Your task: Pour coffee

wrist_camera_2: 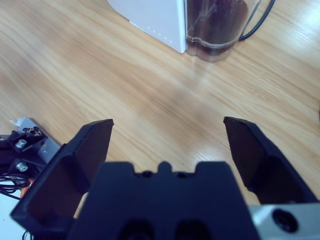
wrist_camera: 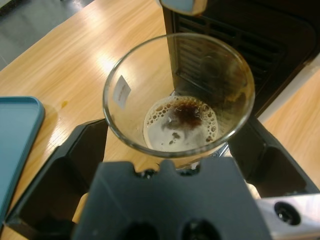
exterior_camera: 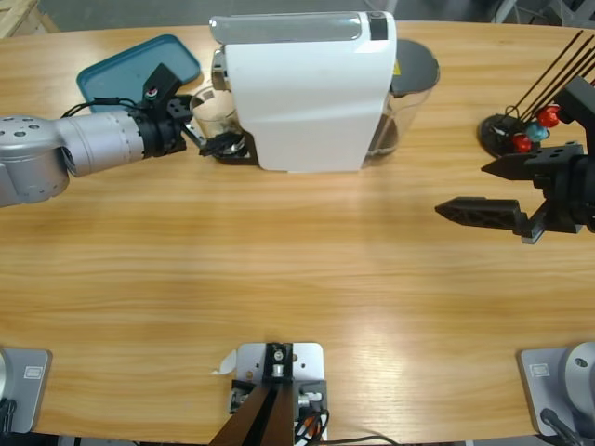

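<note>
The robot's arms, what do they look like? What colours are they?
The left arm is a fat, round, silver-grey tube ending in a black wrist with thin black cables. Its gripper, the left gripper, has two flat black jaws on a blocky black body. The right gripper matches it: black, wedge-shaped jaws tapering to points, with a silver plate and a screw at the base.

Two silver-grey arms with black wrists: left arm [exterior_camera: 65,149], from nine o'clock, ribbed cylindrical forearm, thin black cables; right gripper [exterior_camera: 502,190], at three o'clock, broad tapering black jaws, one screw.
</note>
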{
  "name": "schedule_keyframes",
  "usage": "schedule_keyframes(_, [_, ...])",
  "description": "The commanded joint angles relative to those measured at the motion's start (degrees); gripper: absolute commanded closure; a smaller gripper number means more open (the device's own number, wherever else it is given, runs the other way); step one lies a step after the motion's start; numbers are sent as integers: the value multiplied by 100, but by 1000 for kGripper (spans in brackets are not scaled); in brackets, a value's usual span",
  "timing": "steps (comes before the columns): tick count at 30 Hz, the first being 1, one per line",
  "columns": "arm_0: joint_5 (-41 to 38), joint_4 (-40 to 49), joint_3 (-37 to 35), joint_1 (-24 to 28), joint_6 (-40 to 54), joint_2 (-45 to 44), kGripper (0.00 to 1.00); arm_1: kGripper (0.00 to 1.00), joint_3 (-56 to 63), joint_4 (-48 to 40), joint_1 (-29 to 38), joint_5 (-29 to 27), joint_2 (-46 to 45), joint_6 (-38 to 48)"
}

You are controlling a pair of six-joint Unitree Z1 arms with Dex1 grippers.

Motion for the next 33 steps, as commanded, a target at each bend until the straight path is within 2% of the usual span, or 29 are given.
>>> schedule_keyframes(1, [-104, -105, -163, -39, 16, 343, 23, 0, 75, -42, 45, 106, 221, 56])
schedule_keyframes(7, [-120, -111, -222, -39, 14, 371, 23, 0, 67, -42, 43, 106, 253, 56])
schedule_keyframes(9, [-120, -112, -235, -39, 16, 378, 106, 0, 67, -42, 46, 106, 260, 56])
schedule_keyframes(13, [-146, -119, -235, -39, 33, 380, 491, 0, 67, -42, 43, 106, 251, 57])
schedule_keyframes(14, [-155, -116, -237, -39, 35, 380, 649, 0, 67, -42, 46, 106, 251, 57])
schedule_keyframes(16, [-164, -121, -238, -39, 58, 380, 845, 0, 67, -42, 43, 115, 240, 57])
schedule_keyframes(17, [-171, -128, -237, -39, 61, 380, 869, 0, 67, -42, 41, 115, 233, 57])
schedule_keyframes(24, [-199, -128, -208, -39, 74, 371, 869, 0, 75, -42, 41, 115, 207, 57])
schedule_keyframes(27, [149, -295, -33, -32, -16, 343, 866, 0, 81, -42, 45, 115, 198, 57])
schedule_keyframes(33, [390, -462, 242, 480, -271, -148, 865, 0, 84, -42, 43, 115, 181, 56])
